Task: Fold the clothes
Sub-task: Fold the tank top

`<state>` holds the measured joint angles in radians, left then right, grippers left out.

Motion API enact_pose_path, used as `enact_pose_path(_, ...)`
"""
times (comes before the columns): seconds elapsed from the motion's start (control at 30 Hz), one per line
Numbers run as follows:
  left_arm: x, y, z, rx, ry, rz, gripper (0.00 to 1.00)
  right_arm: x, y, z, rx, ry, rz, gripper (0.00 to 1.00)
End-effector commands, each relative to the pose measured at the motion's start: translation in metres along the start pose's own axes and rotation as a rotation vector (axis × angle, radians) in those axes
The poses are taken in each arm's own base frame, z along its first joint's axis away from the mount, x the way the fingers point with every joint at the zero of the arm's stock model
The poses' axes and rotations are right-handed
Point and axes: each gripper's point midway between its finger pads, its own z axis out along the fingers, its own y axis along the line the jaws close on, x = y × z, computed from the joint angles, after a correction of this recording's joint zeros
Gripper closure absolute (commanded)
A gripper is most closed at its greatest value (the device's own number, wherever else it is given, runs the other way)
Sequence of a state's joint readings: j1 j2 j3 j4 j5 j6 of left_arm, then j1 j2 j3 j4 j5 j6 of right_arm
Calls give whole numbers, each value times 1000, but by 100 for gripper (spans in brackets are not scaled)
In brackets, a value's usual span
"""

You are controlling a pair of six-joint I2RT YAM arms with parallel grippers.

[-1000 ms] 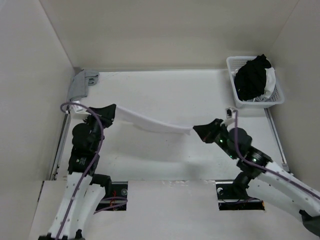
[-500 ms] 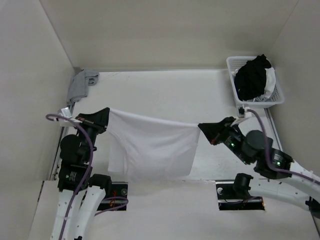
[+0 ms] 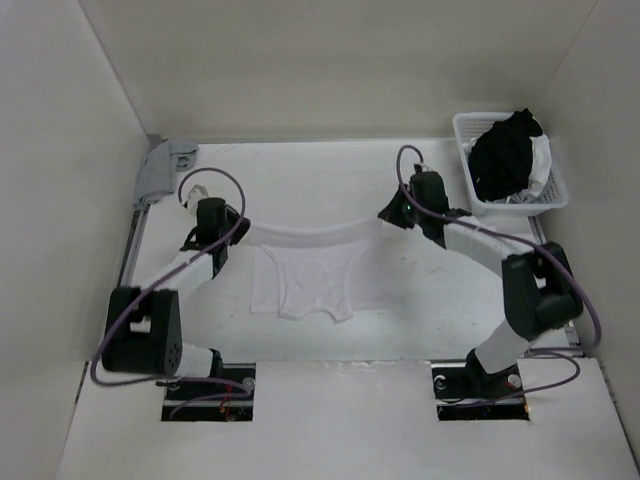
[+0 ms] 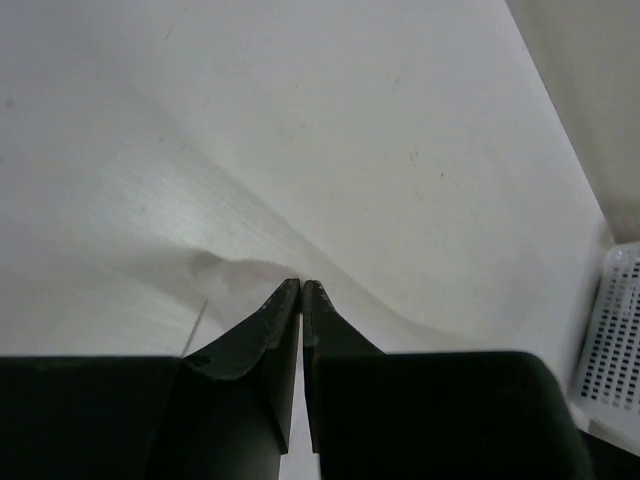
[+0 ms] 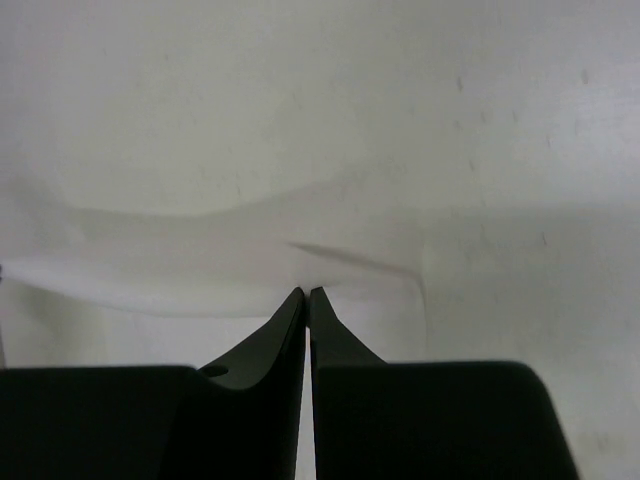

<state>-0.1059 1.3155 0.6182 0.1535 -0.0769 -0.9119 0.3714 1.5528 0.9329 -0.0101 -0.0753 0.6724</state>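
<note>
White garment (image 3: 305,285) sags between left tool (image 3: 243,228) and right tool (image 3: 384,215), each pinching its edge.

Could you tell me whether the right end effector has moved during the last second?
Yes. The right end effector moved farther back, closer to the white basket.

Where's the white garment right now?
Top view: the garment sits mid-table, its far edge stretched between the left gripper and right gripper, the rest lying on the table.

A white plastic basket (image 3: 466,165) stands at the bench's (image 3: 320,175) far right corner, with a black bundle (image 3: 503,155) heaped inside over something white. A small grey cloth (image 3: 160,168) lies crumpled in the far left corner.
</note>
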Motion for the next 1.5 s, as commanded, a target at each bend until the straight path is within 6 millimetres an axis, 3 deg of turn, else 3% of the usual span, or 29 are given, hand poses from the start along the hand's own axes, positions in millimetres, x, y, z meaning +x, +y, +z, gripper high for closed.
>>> enact_pose_path(0.0, -66, -83, 22, 208, -185, -44, 95, -80, 50, 19, -175, -142, -13, 93)
enact_pose_path(0.13, -77, -95, 39, 214, -182, -55, 95, -103, 45, 35, -153, -133, 2, 94)
enact_pose_path(0.27, -68, -96, 23, 240, -163, -58, 95, -100, 44, 22, -158, -143, 0, 93)
enact_pose_path(0.83, 16, -12, -62, 278, -64, -53, 94, 9, -26, -23, -61, -109, 64, 93)
enact_pose_path(1.07, 57, 39, -78, 205, 2, -42, 93, 50, -59, -31, 13, -73, 100, 93)
enact_pose_path(1.2, 77, 68, -78, 141, 38, -46, 84, 80, -63, -34, 15, -17, 96, 79)
enact_pose_path(1.3, 74, 78, -79, 115, 29, -53, 74, 89, -63, -40, 16, -11, 86, 66)
enact_pose_path(1.37, 60, 74, -81, 112, -8, -64, 73, 85, -61, -44, 8, -33, 83, 59)
enact_pose_path(1.47, 39, 46, -84, 169, -53, -77, 72, 69, -58, -46, 3, -70, 87, 52)
